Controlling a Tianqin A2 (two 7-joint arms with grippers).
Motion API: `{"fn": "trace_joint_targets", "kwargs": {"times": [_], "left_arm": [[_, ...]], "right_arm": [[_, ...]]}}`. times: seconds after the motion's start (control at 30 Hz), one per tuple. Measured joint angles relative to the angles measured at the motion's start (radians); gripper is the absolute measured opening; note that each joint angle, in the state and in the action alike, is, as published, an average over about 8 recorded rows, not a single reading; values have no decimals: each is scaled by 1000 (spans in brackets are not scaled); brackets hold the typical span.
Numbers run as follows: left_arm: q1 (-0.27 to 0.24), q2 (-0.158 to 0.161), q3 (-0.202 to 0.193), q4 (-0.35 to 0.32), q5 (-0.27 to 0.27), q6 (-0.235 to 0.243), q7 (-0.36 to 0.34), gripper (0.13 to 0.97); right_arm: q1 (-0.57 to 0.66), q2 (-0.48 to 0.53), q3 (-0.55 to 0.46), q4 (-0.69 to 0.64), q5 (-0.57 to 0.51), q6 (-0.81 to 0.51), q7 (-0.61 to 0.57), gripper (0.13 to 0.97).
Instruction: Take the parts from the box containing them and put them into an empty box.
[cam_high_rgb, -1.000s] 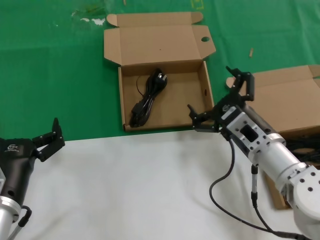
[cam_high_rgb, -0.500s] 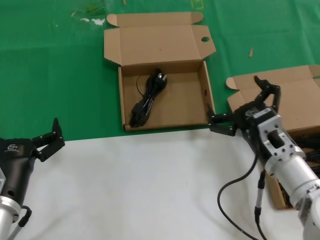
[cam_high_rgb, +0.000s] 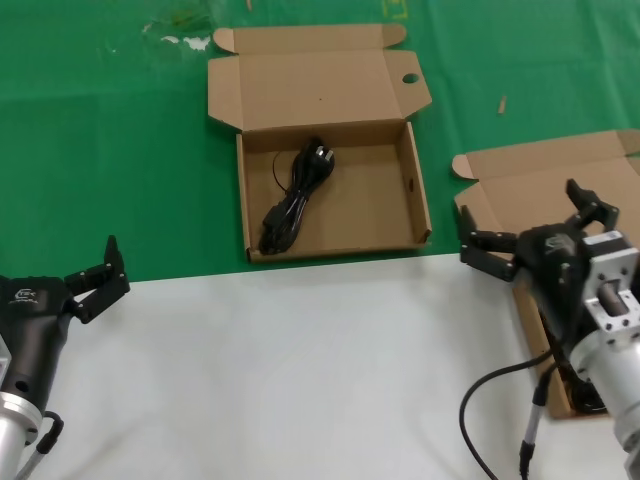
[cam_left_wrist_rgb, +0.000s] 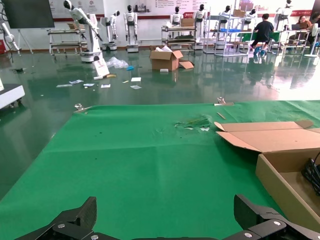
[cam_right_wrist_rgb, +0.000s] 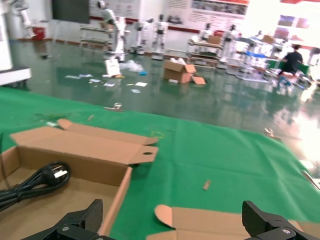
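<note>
One black power cord (cam_high_rgb: 294, 196) lies in the holed-flap box (cam_high_rgb: 388, 212) at the centre back; its lid flap has a round hole (cam_high_rgb: 411, 78). The cord also shows in the right wrist view (cam_right_wrist_rgb: 31, 182) and at the edge of the left wrist view (cam_left_wrist_rgb: 314, 172). The plain-flap box (cam_high_rgb: 545, 170) stands at the right. My right gripper (cam_high_rgb: 528, 222) is open and empty above this box's back left part, and the arm hides most of its inside. My left gripper (cam_high_rgb: 98, 280) is open and empty at the lower left, over the edge of the white sheet.
A green cloth (cam_high_rgb: 100, 150) covers the back of the table and a white sheet (cam_high_rgb: 300, 370) the front. A small scrap (cam_high_rgb: 502, 104) lies on the cloth between the boxes. The plain box's rounded flap (cam_right_wrist_rgb: 170, 216) shows between my right fingers.
My right gripper has moved to the right, from the holed box's front right corner to above the plain-flap box, staying open. The left arm has not moved.
</note>
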Motion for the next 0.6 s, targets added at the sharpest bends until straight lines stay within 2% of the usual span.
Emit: {"fn": "trace_joint_targets", "kwargs": {"times": [0.6], "left_arm": [[0, 0, 0, 0, 0, 0, 0, 966]], "right_arm": [[-32, -2, 24, 22, 24, 16, 38, 966]]}}
